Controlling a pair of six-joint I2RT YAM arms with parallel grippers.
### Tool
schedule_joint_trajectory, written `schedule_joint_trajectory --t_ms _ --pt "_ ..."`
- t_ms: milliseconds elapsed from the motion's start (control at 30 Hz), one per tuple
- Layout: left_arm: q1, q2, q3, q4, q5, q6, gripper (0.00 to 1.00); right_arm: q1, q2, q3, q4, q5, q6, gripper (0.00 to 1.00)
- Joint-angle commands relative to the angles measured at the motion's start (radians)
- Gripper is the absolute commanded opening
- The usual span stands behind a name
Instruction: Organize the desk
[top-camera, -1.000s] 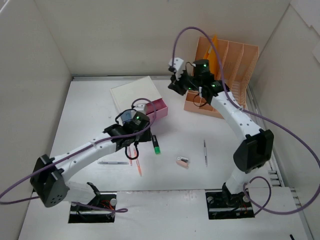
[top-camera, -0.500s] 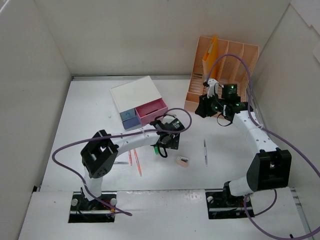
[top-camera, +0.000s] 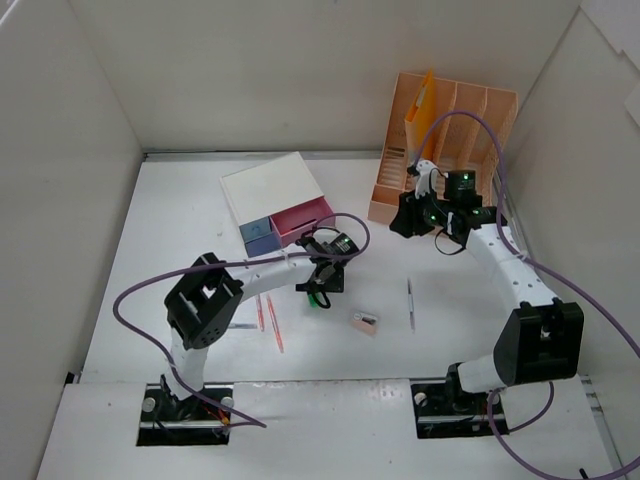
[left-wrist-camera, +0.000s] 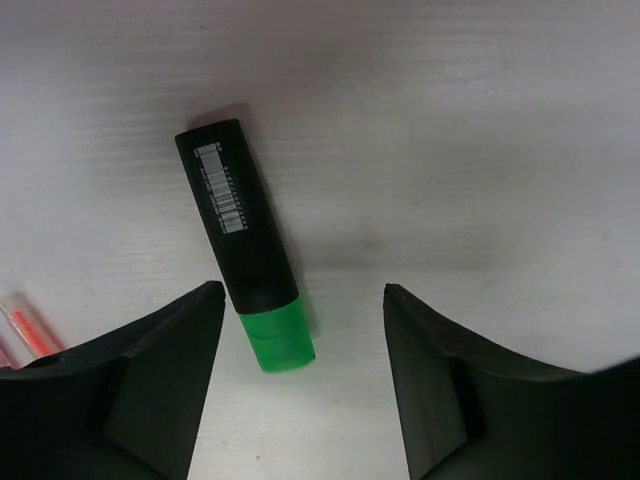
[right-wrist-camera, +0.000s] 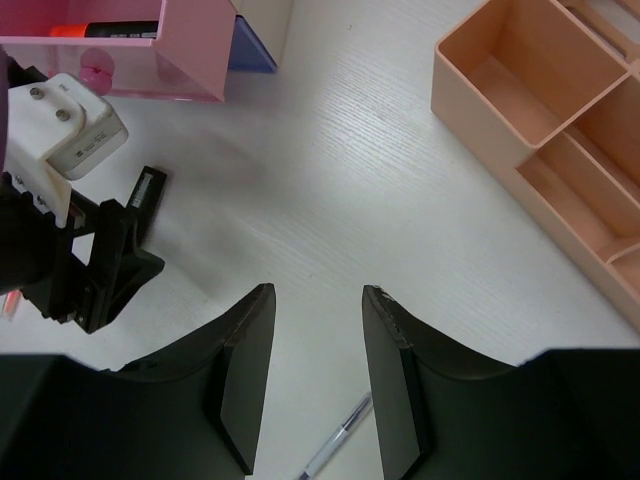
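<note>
Left end effector (left-wrist-camera: 300, 298) hung open over the green-capped marker (left-wrist-camera: 240, 232), apparently poised to grasp it; the surface (left-wrist-camera: 480, 120) lay beneath the marker. Right end effector (right-wrist-camera: 318, 300), open and empty, stood right of the marker.

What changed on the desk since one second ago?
The left gripper swung right from the pink drawer to above the black highlighter with green cap, jaws open astride it, not gripping. The right gripper drew back to the front of the peach plastic organizer and opened. Highlighter, slim pen and small pink block stayed put.
</note>
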Motion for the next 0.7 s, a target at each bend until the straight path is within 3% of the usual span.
schedule_joint_trajectory --t_ms 0,233,433,667 --pt "0.029 -0.007 -0.013 0.021 -0.008 -0.026 0.59 -0.003 -0.050 -0.006 0.052 -0.017 0.008 0.37" --pt "0.029 -0.004 -0.093 0.083 0.040 -0.033 0.49 -0.050 -0.072 -0.035 0.054 -0.012 0.017 0.37" --pt "-0.017 -0.019 -0.110 0.127 0.063 0.069 0.21 -0.052 -0.084 -0.061 0.051 -0.023 0.017 0.38" --pt "-0.150 -0.151 -0.098 0.193 0.098 0.314 0.00 -0.052 -0.118 -0.115 0.051 -0.138 -0.063 0.48"
